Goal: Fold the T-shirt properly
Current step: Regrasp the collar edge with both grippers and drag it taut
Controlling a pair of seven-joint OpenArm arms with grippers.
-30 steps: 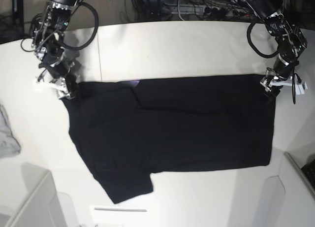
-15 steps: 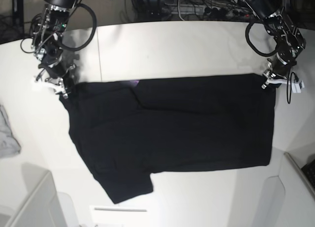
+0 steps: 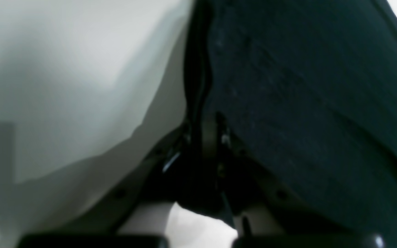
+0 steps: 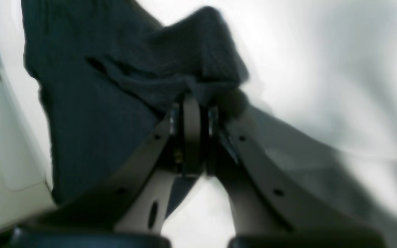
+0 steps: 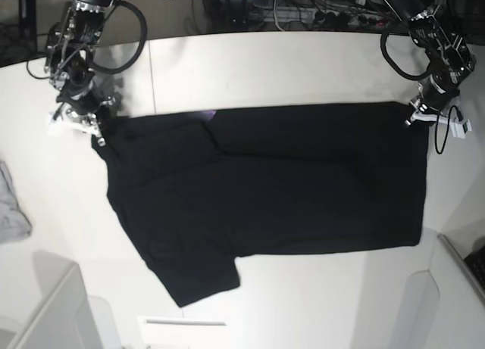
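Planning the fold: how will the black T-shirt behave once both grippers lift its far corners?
Probably floppy: the T-shirt bunches where the right gripper pinches it. The lifted edge would likely sag between that and the left gripper. Its loose sleeve near the front of the table may drag.

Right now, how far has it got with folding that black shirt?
Barely begun. The T-shirt lies spread flat on the table, one sleeve partly turned in. In hand: the left claw and right claw each pinch a far corner. Every real fold remains.
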